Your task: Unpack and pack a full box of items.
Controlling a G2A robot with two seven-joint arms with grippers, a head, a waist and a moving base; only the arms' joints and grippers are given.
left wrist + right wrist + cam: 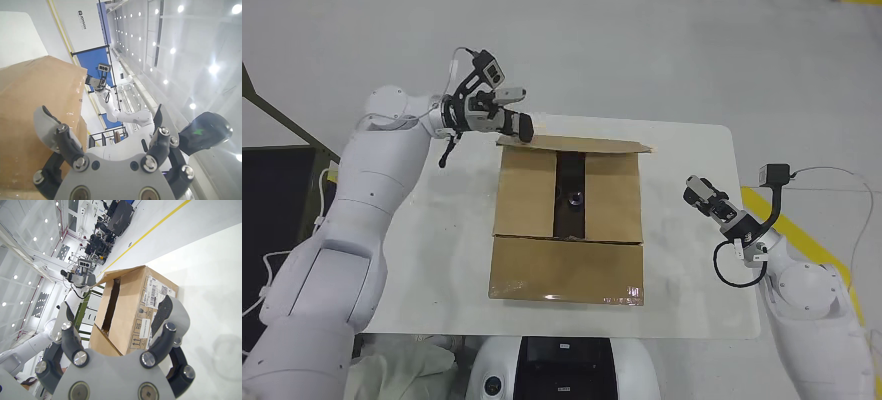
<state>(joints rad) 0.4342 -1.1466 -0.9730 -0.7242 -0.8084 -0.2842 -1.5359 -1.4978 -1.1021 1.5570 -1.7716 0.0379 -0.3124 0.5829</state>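
1. The left gripper (102,115) is at the far left corner of the box (532,200). Its jaws are spread wide with nothing clamped between them. One of its fingers (47,123) lies against the cardboard, just beside the raised far flap (582,145).
2. The right gripper (116,308) hangs over the right side of the table (692,290), apart from the box. It is just as wide open and empty, and it faces the box's labelled side.
3. The box stands in the middle of the table. Its two long flaps lie nearly flat with a dark gap (572,175) between them. The flap at the near-edge end appears folded inward.
4. A dark round thing (574,197) shows in the gap; I cannot tell what it is.
5. Judging by this, the job is nearly done. The flaps are mostly closed and the contents look to be inside. Only the closing of the far flap remains.
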